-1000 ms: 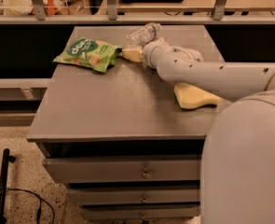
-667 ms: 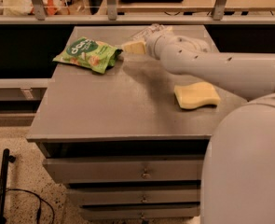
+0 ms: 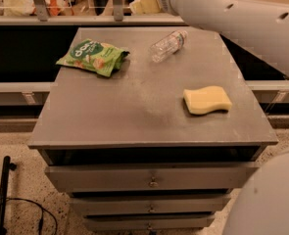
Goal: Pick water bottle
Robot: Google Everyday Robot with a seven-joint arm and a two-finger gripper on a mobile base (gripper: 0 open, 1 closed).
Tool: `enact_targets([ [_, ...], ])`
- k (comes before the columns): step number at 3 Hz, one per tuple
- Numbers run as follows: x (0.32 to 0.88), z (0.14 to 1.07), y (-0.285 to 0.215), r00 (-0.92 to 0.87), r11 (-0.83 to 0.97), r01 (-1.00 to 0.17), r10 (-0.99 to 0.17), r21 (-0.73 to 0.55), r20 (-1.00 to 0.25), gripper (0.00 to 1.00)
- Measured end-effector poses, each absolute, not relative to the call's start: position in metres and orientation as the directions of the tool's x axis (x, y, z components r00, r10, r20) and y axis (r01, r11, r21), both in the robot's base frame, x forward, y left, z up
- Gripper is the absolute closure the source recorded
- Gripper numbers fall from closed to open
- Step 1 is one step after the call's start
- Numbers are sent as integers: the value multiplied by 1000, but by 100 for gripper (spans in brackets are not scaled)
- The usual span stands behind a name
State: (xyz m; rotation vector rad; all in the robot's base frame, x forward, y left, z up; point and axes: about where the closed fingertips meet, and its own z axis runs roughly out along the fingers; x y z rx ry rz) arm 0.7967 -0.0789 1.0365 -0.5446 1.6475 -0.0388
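The gripper (image 3: 145, 4) hovers beyond the drawer cabinet's (image 3: 134, 121) far edge, how open I cannot tell, apart from the water bottle (image 3: 168, 45) lying sideways near the snack bag (image 3: 92, 57), so it should descend squarely across the ribbed middle.

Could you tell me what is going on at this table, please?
A robot arm reaches in from the right over a grey table with drawers below. Its pincer hangs above the far edge and is not touching anything on the table. The water bottle it is meant to pick lies on its side near that far edge, not yet picked up. A green snack bag lies at the far left, and a yellow sponge sits towards the right.
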Motion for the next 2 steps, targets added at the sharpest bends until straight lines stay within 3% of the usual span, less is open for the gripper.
enact_targets([
  [2, 805, 1034, -92, -91, 893, -297, -379, -338, -921, 0],
])
